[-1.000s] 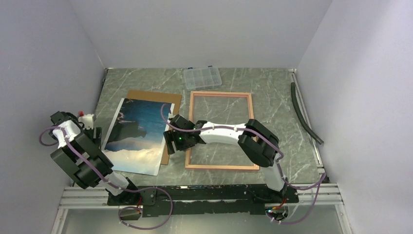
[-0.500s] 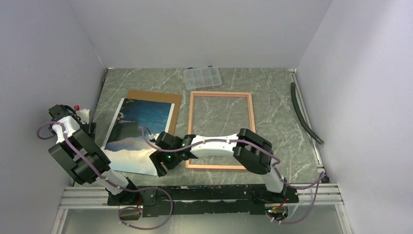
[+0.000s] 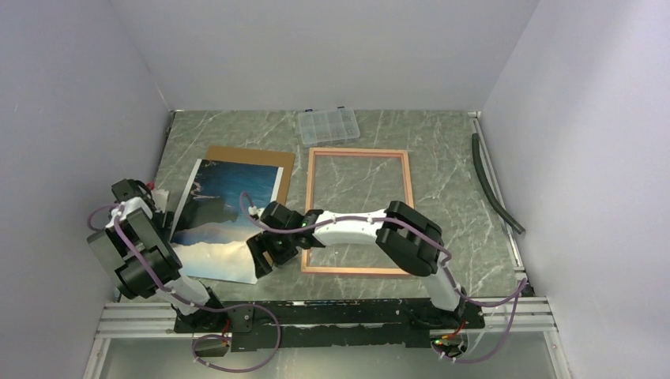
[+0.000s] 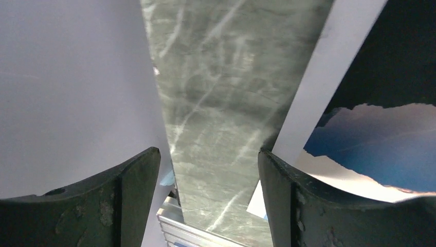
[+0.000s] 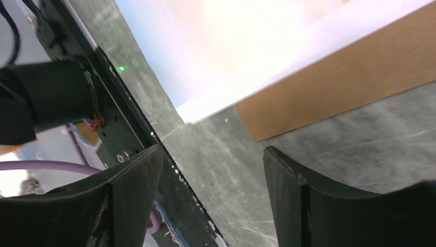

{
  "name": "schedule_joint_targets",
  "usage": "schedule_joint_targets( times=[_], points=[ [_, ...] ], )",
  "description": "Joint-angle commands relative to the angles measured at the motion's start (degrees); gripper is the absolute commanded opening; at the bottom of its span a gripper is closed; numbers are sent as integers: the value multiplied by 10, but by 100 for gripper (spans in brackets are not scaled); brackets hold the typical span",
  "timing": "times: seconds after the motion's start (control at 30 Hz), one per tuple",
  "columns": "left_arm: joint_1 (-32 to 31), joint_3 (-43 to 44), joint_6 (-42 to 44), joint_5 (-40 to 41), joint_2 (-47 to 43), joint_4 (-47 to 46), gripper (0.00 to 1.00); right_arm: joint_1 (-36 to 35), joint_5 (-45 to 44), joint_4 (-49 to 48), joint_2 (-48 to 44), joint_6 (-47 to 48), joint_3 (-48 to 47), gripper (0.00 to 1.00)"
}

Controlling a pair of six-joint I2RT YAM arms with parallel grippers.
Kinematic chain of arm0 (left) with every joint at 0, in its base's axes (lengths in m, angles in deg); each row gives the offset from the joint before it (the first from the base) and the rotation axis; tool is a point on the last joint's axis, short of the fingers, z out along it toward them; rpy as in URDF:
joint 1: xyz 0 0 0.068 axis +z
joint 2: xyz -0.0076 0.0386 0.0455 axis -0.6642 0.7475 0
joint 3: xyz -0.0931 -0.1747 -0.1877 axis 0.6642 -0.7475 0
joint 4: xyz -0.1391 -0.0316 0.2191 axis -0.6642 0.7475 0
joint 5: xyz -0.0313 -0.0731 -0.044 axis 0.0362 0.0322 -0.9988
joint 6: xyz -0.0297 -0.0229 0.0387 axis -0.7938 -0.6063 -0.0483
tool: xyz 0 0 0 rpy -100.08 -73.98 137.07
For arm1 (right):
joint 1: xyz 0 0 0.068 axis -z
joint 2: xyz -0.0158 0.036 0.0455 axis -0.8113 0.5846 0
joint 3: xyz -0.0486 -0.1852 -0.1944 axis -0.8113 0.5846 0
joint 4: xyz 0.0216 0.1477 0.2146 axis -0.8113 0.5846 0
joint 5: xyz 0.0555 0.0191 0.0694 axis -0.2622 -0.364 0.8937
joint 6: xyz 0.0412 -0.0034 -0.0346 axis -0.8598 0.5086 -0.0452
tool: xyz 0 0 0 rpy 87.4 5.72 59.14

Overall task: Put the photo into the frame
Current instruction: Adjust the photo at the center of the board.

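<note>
The photo [image 3: 225, 217], a print of blue sea and dark mountains, lies flat at the table's left, partly covering a brown backing board [image 3: 254, 156]. To its right, the pink frame [image 3: 359, 150] lies flat with nothing inside it. My left gripper [image 3: 163, 215] is open just off the photo's left edge. In the left wrist view its jaws [image 4: 208, 170] stand apart over bare table, the photo [image 4: 380, 103] beside the right finger. My right gripper [image 3: 259, 262] is open by the photo's near right corner. In the right wrist view, the glare-washed photo [image 5: 247, 51] and the board [image 5: 349, 82] lie beyond its open gripper [image 5: 213, 164].
A small clear compartment box [image 3: 327, 125] sits at the back, above the frame. A dark hose [image 3: 496, 189] runs along the right wall. The left wall [image 4: 67, 87] is close beside my left gripper. The base rail [image 3: 316, 314] borders the near table edge.
My right gripper swung from the frame's left border down to the photo's near right corner. My left gripper came down a little beside the photo's left edge. Photo and frame have not moved.
</note>
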Motion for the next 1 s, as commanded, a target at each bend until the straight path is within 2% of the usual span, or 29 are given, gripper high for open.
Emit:
schedule_joint_targets(
  times=[0.0,0.23,0.5,0.67,0.97],
  points=[
    [-47,-78,-12,-12,-28,16,76,45,5,-54,-2,-52,43,77],
    [-68,-117,-14,-50,-92,77,75,78,9,-73,-2,-86,39,80],
    [-69,-93,-9,-81,-112,129,73,66,5,-61,-32,-83,54,84],
    [-68,-91,-3,-83,-110,125,72,55,15,-39,-49,-94,56,85],
    [-68,-96,14,-80,-98,112,70,53,19,-29,-48,-179,66,87]
  ],
)
